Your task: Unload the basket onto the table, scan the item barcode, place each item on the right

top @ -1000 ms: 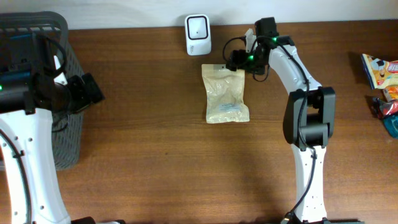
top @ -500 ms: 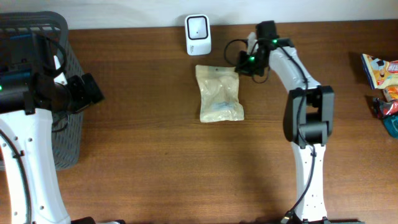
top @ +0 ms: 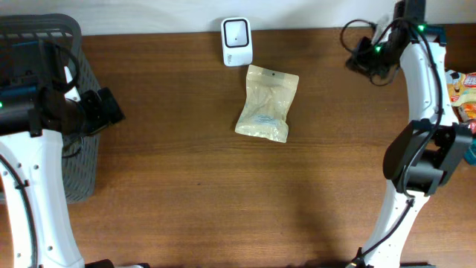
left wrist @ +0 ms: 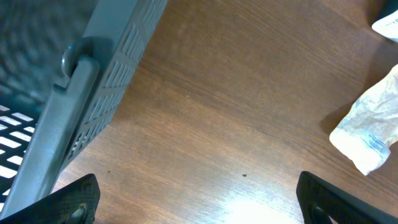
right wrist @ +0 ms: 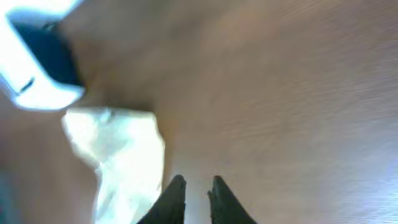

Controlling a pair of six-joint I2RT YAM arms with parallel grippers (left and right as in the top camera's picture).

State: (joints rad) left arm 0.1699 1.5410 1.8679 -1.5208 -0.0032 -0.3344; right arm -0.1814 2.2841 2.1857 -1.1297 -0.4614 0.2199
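The item, a pale translucent bag [top: 268,103], lies tilted on the wooden table just in front of the white barcode scanner [top: 237,41]. Nothing is touching it. My right gripper [top: 358,59] hovers at the back right, well away from the bag. In the right wrist view its fingers [right wrist: 198,183] stand a narrow gap apart with bare table between them; the bag [right wrist: 118,149] and scanner [right wrist: 37,68] are blurred off to the left. My left gripper [top: 104,108] stays by the basket, wide open and empty [left wrist: 199,199]. The bag's end [left wrist: 373,124] shows at the right edge of the left wrist view.
A grey slatted basket [top: 44,21] stands at the left table edge, close beside my left arm; its wall [left wrist: 106,68] fills the left wrist view's left side. Colourful snack packets [top: 454,82] lie at the far right edge.
My right gripper let go of the bag's top corner and swung away to the back right. The bag slid slightly left, then turned, and now lies tilted.
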